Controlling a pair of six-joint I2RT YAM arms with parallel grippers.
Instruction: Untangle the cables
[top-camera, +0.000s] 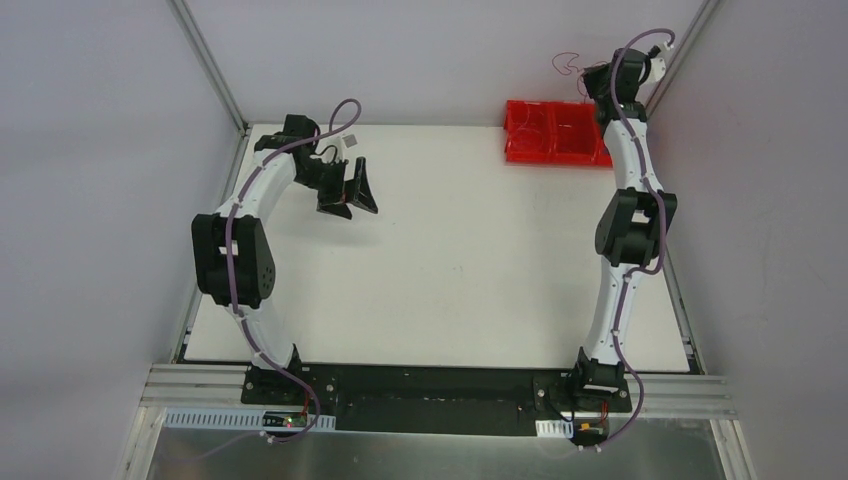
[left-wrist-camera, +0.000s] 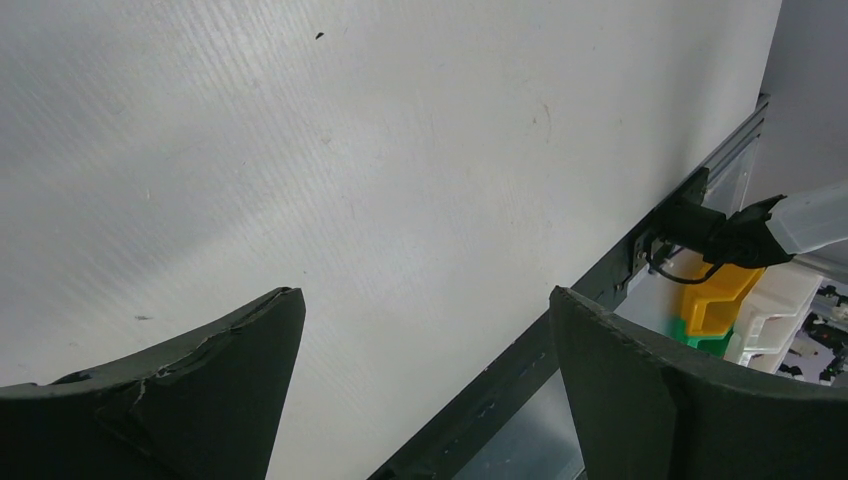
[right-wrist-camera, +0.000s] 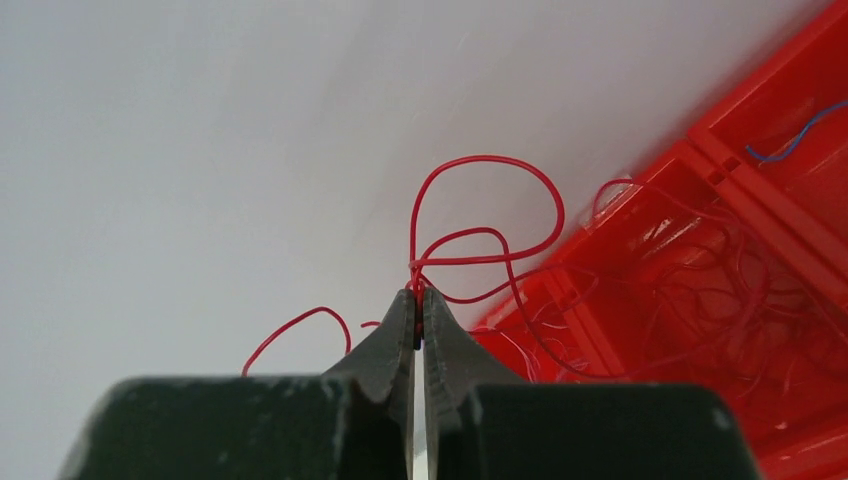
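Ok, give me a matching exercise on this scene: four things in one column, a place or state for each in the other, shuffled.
Things:
1 left gripper
2 right gripper
3 tray
4 cable

States:
A far edge of the table, right side
B open, holding nothing
C thin loop past the fingertips
D shut on something

Pairs: 1-B, 2-D, 3-A, 4-C

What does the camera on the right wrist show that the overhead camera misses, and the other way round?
Only the right wrist: the right gripper shut on a looping thin red wire, more thin wires tangled inside the red plastic tray, one blue wire. Only overhead: both arms, the left gripper open above the white table. Both: the tray and the raised red loop.
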